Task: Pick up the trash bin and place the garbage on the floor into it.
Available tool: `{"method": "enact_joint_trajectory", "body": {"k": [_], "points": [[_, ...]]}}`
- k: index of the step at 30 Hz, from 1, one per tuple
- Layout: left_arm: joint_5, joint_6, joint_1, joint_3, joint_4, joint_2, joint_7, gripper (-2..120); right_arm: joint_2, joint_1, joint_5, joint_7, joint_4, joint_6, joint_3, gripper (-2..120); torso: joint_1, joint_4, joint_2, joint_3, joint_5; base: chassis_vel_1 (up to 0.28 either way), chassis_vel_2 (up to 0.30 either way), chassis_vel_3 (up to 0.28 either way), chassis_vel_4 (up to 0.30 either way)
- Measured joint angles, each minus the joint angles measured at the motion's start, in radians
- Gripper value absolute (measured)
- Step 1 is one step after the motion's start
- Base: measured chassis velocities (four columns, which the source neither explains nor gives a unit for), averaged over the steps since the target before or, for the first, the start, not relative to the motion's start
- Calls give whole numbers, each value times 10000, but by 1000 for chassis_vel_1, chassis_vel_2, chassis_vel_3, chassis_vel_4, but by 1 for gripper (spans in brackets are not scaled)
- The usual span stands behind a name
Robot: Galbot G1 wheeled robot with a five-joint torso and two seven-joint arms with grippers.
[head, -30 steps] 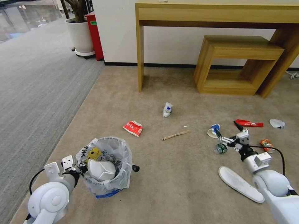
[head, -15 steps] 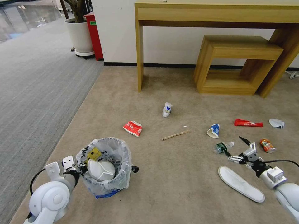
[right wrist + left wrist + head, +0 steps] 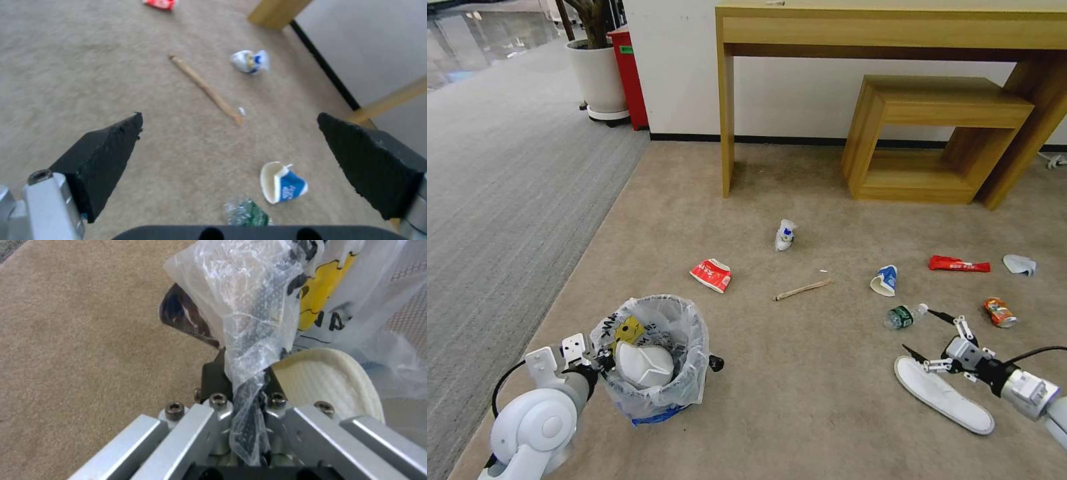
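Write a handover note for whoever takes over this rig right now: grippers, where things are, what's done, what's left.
Left gripper: shut on the trash bin by its bag rim.
Right gripper: open, empty, between the green bottle and the slipper on the floor.
Done: one slipper in the bin.
Left on the carpet: slipper, bottle, paper cup, white-and-blue wrapper, stick, red carton, red wrapper, orange can, white piece far right.

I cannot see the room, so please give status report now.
Left end effector shut on trash bin rim. Right end effector open, empty, above slipper. Green bottle just beyond. Path clear.
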Motion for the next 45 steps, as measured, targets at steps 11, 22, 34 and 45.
{"method": "enact_joint_trajectory", "body": {"k": [11,22,34,45], "points": [[140,-50,-85,46,181,-31,94,0,83,-862,-322,-650,-498,856,314,100,0,-2,0,0,-1,0,0,0,0],[190,-71,-106,58,212,-68,118,0,565,-633,-742,358,-1375,669,87,100,0,-2,0,0,-1,0,0,0,0],[307,-82,-17,74,119,-142,152,0,965,237,-852,470,-2171,578,-235,100,0,-1,0,0,-1,0,0,0,0],[409,-82,23,93,63,-217,152,0,1366,736,-1078,421,-3093,617,-535,100,0,-1,0,0,0,0,0,0,0]]}}
